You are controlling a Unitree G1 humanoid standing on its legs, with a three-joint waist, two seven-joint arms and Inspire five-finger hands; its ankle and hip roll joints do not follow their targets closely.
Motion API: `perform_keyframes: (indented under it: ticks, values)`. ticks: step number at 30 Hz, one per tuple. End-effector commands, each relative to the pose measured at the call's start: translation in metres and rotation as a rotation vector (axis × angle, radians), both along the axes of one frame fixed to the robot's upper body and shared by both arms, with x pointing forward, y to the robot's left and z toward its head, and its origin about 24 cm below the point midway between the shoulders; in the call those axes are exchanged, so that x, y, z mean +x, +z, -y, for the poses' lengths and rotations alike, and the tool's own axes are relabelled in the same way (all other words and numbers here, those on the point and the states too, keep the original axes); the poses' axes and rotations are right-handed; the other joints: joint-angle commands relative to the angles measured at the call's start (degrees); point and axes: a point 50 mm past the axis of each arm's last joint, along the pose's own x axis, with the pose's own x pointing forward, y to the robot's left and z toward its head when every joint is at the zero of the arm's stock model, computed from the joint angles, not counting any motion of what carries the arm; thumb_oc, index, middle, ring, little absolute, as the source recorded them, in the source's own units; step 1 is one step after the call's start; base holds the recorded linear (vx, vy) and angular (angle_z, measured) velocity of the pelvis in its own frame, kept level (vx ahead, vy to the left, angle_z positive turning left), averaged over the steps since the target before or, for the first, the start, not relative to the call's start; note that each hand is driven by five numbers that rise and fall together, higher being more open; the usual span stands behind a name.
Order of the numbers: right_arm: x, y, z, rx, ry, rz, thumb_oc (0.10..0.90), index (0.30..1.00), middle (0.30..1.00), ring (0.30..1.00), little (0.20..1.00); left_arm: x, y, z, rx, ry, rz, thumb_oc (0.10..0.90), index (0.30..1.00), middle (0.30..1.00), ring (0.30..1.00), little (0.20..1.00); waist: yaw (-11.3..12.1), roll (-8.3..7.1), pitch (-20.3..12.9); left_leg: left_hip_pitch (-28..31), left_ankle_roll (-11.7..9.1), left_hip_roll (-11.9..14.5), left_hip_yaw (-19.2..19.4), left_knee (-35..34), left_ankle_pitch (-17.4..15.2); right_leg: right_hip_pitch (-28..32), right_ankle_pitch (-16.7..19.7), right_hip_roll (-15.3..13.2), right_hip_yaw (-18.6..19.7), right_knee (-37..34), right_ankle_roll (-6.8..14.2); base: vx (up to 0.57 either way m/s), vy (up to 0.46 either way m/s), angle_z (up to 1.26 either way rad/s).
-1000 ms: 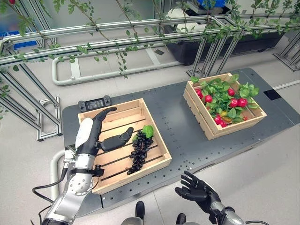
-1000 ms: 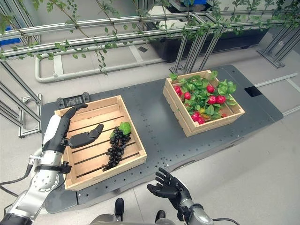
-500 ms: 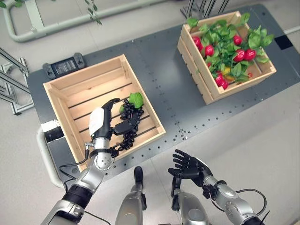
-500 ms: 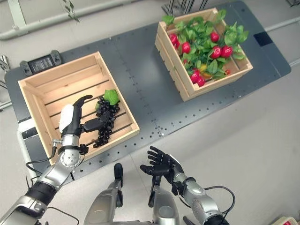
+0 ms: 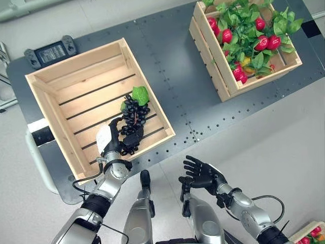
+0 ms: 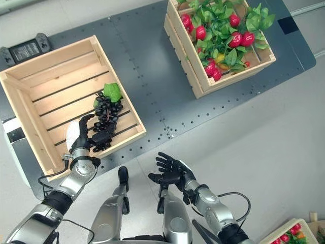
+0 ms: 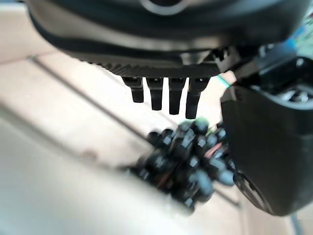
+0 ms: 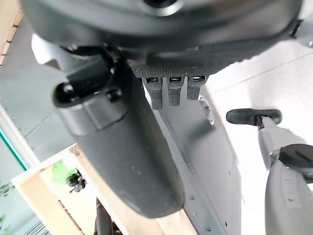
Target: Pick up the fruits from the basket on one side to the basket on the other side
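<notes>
Left hand [image 5: 112, 144] fingers open at grape bunch [image 5: 133, 122], centre-left frame. Advise firm stem-side closure before lifting. Right hand [image 5: 200, 174] spread, idle.

Count: three wooden crates, near crate [image 5: 51, 109], far crate [image 5: 219, 86] and one partly in view at bottom right; one black grape bunch [image 5: 133, 122] at my fingertips; one controller [image 5: 51, 52].
</notes>
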Motion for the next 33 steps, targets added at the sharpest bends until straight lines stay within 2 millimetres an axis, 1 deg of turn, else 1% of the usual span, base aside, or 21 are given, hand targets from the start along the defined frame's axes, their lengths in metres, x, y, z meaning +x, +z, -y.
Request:
perform_keyframes:
  ticks: [1, 4, 8, 13, 20, 27, 33]
  values:
    - [0.002, 0.025, -0.02, 0.092, 0.061, 0.133, 0.8, 0.9, 0.9, 0.9, 0.9, 0.017, 0.021, 0.004, -0.009, 0.077, 0.108, 0.8, 0.9, 0.9, 0.9, 0.9, 0.2, -0.25, -3.1, 0.2, -4.3, 2.7, 0.9, 6.5, -6.2, -5.7, 2.4, 0.0, 0.3, 5.3, 0.5, 0.0, 0.0, 0.0]
    - [0.004, 0.028, -0.025, 0.097, 0.066, 0.143, 0.8, 0.9, 0.9, 0.9, 0.9, 0.019, 0.016, 0.003, -0.023, 0.125, 0.069, 0.8, 0.9, 0.9, 0.9, 0.9, 0.0, -0.55, -2.6, 0.2, -4.4, 2.8, 1.1, 6.4, -6.0, -5.2, 2.3, 0.4, 0.2, 4.7, 0.2, 0.0, 0.0, 0.0]
    - [0.005, 0.03, -0.029, 0.101, 0.072, 0.147, 0.8, 0.9, 0.9, 0.9, 0.9, 0.023, 0.015, 0.004, -0.036, 0.137, 0.043, 0.8, 0.9, 0.9, 0.9, 0.9, -0.2, -0.81, -2.4, 0.2, -4.4, 3.0, 1.4, 6.2, -5.8, -4.8, 2.5, 0.6, 0.3, 4.1, 0.1, 0.0, -0.001, -0.01]
    - [0.012, 0.035, -0.034, 0.107, 0.072, 0.16, 0.8, 0.9, 0.9, 0.9, 0.9, 0.033, 0.021, 0.005, -0.04, 0.151, 0.009, 0.8, 0.9, 0.9, 0.9, 0.9, -0.8, -1.1, -1.7, -0.4, -4.7, 3.1, 1.9, 6.4, -5.6, -4.6, 2.8, 1.1, 0.5, 3.1, -0.2, -0.01, -0.009, -0.07]
    - [0.018, 0.041, -0.038, 0.109, 0.069, 0.176, 0.8, 0.9, 0.9, 0.9, 0.9, 0.039, 0.024, 0.002, -0.028, 0.18, -0.035, 0.8, 0.9, 0.9, 0.9, 0.9, -1.4, -1.21, -0.8, -0.9, -4.8, 3.0, 2.3, 6.5, -5.4, -4.5, 3.2, 1.4, 1.0, 2.3, -0.4, 0.0, -0.001, -0.01]
    - [0.024, 0.049, -0.042, 0.109, 0.064, 0.196, 0.8, 0.9, 0.9, 0.9, 0.9, 0.049, 0.035, -0.003, 0.013, 0.162, -0.081, 0.8, 0.9, 0.9, 0.9, 0.9, -2.1, -1.56, 0.3, -1.9, -5.0, 3.0, 2.7, 7.0, -5.1, -5.0, 3.7, 1.7, 1.5, 1.8, -0.6, 0.0, 0.003, -0.03]
    - [0.03, 0.054, -0.043, 0.109, 0.056, 0.212, 0.8, 0.9, 0.9, 0.9, 0.9, 0.057, 0.043, -0.004, 0.069, 0.11, -0.126, 0.8, 0.9, 0.9, 0.9, 0.9, -2.5, -1.49, 1.1, -2.8, -5.1, 3.1, 2.8, 7.2, -4.7, -5.7, 4.0, 2.0, 2.0, 1.7, -0.7, 0.0, -0.001, -0.03]
